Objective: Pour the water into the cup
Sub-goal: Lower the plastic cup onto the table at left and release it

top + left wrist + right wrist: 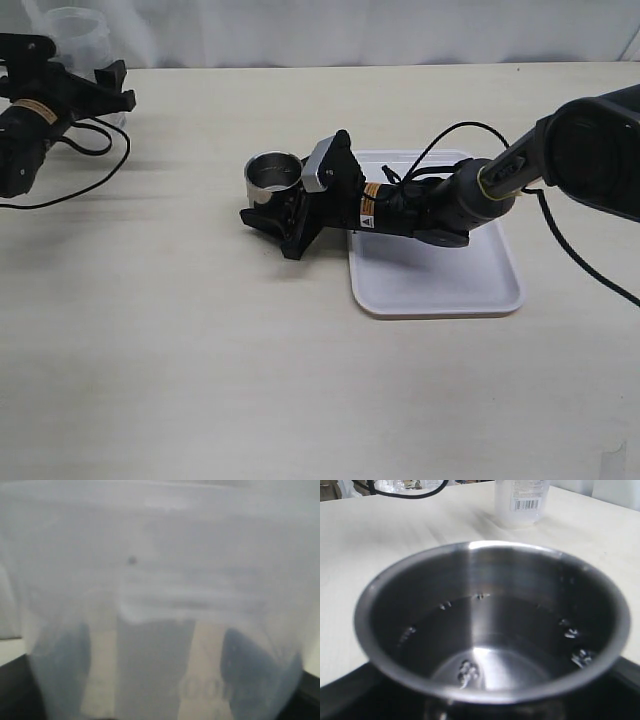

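The steel cup [272, 175] stands upright on the table left of the tray. My right gripper [270, 210] reaches in from the right, its jaws closed round the cup's lower wall. In the right wrist view the cup [490, 570] fills the picture; clear water [495, 645] with small bubbles lies in it, and my right gripper [485, 700] shows only as dark edges. At the far left my left gripper [112, 88] grips the translucent container [75, 35]. Its wall [160, 555] fills the left wrist view, with dark fingers [60, 670] of the left gripper [157, 680] showing through.
A white tray [440, 285] lies under the right arm, right of the cup. Black cables trail on the table beside the left arm [60, 170] and over the tray [455, 135]. The container [520, 500] stands far behind the cup in the right wrist view.
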`<control>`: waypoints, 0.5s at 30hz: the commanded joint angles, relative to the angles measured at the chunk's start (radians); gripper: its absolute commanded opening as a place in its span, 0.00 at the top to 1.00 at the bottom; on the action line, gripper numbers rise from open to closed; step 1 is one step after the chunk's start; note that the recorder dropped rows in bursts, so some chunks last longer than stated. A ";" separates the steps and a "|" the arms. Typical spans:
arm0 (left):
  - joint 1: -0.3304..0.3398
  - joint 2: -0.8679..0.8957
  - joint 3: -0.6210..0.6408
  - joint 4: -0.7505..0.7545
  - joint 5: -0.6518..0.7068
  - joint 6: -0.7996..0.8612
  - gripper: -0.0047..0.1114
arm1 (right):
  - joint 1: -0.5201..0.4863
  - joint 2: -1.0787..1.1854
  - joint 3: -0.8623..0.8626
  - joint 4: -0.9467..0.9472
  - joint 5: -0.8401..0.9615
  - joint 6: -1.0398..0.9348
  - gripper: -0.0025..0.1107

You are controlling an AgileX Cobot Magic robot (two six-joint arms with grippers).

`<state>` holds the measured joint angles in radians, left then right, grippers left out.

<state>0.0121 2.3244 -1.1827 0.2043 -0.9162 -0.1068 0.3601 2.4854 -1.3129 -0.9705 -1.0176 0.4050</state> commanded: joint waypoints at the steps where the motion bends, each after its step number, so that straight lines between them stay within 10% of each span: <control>1: 0.002 0.001 -0.008 -0.007 -0.032 0.004 0.96 | -0.002 -0.002 -0.001 -0.005 0.035 0.000 0.85; 8: 0.002 0.001 -0.008 -0.005 -0.032 0.004 0.86 | -0.002 -0.002 -0.001 -0.005 0.035 0.000 0.85; 15: 0.002 0.001 -0.008 -0.005 -0.025 0.004 0.47 | -0.002 -0.002 -0.001 -0.005 0.035 0.000 0.85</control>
<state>0.0121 2.3267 -1.1827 0.2043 -0.9210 -0.1045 0.3601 2.4854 -1.3129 -0.9705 -1.0176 0.4050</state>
